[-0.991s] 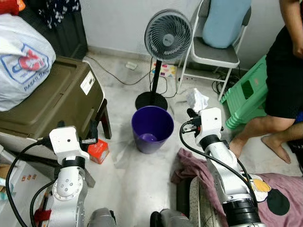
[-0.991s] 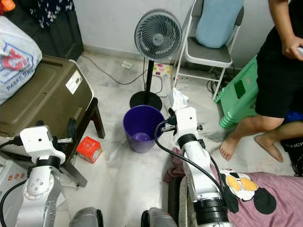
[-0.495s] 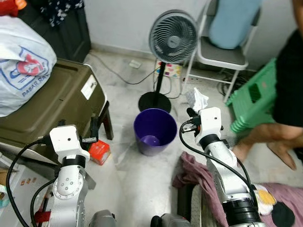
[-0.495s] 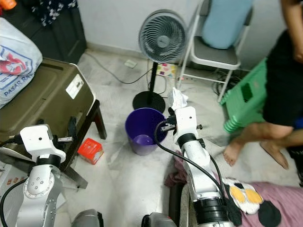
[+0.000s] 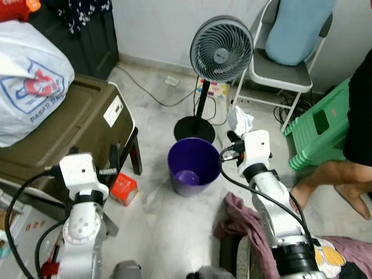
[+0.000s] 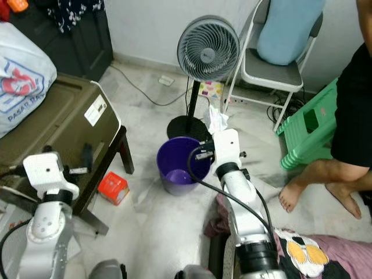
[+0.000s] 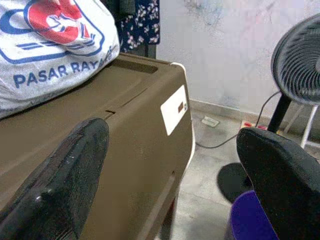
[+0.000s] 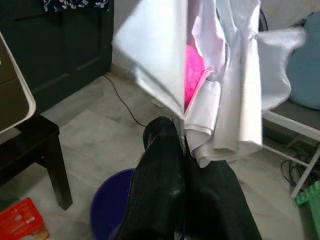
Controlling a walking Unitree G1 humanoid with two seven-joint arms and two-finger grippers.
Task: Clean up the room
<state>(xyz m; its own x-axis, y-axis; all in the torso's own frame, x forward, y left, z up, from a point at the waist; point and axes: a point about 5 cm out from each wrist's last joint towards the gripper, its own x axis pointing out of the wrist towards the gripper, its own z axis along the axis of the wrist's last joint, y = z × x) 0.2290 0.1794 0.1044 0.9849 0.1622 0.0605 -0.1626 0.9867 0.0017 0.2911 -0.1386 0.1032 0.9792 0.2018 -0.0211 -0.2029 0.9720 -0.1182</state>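
Currently the right gripper (image 8: 186, 150) is clamped on a crumpled white wrapper (image 5: 239, 120) with a pink patch inside, fingers pressed together at its lower edge. Wrapper sits above the fingertips, just beyond the far right rim of the purple bin (image 5: 193, 165), which stands on the floor at the foot of the fan (image 5: 221, 49). Right arm reaches forward, forearm angled toward the bin. Left gripper (image 7: 170, 165) is held low beside the brown storage box (image 5: 70, 131), fingers spread wide with nothing between them. Red carton (image 5: 122, 188) lies on the floor near the box's corner leg.
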